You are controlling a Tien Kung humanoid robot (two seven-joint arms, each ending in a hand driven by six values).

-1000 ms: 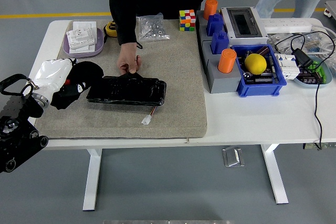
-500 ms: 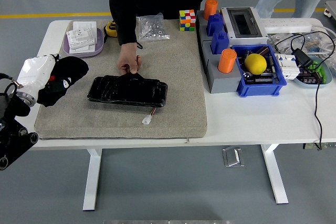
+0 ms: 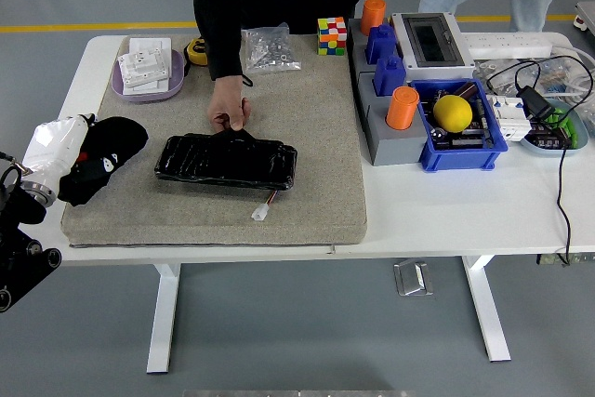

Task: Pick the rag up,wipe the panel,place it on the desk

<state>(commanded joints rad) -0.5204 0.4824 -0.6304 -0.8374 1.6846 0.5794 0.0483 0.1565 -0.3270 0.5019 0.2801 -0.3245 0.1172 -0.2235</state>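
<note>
Setting: grey floor with a yellow line behind a white tabletop (image 3: pixel 437 220); a large beige felt mat (image 3: pixel 307 137) covers its left and middle part.
Head view, panel: a long black glossy panel (image 3: pixel 226 160) lies flat on the mat, left of centre, with a thin wire ending in a small white plug (image 3: pixel 259 214) trailing from its near right side.
Head view, rag: a black crumpled cloth rag (image 3: pixel 100 157) is held in the left hand above the mat's left edge, well left of the panel and not touching it.
Head view, left hand: the robot's left hand (image 3: pixel 58 144), wrapped in a white cover, sits at the picture's left edge against the rag; the fingers appear closed on the rag's left side, though the cover hides them.
Head view, right hand: not visible.
Head view, person: a person in a black top stands at the far side; one hand (image 3: pixel 229 109) presses down on the panel's far edge, holding it.
Head view, far left: a lilac oval tray (image 3: pixel 146 87) holds white cards; a yellow tape measure (image 3: pixel 196 50) lies just beside it.
Head view, far middle: a clear bag of small metal parts (image 3: pixel 269 48) and a multicoloured puzzle cube (image 3: pixel 331 34).
Head view, right: a grey block with orange cylinders (image 3: pixel 402 109) and blue pieces, a blue plastic bin (image 3: pixel 462 144) holding a yellow ball (image 3: pixel 453 112), a grey electrical box (image 3: pixel 429 40), and black cables (image 3: pixel 561 160).
</note>
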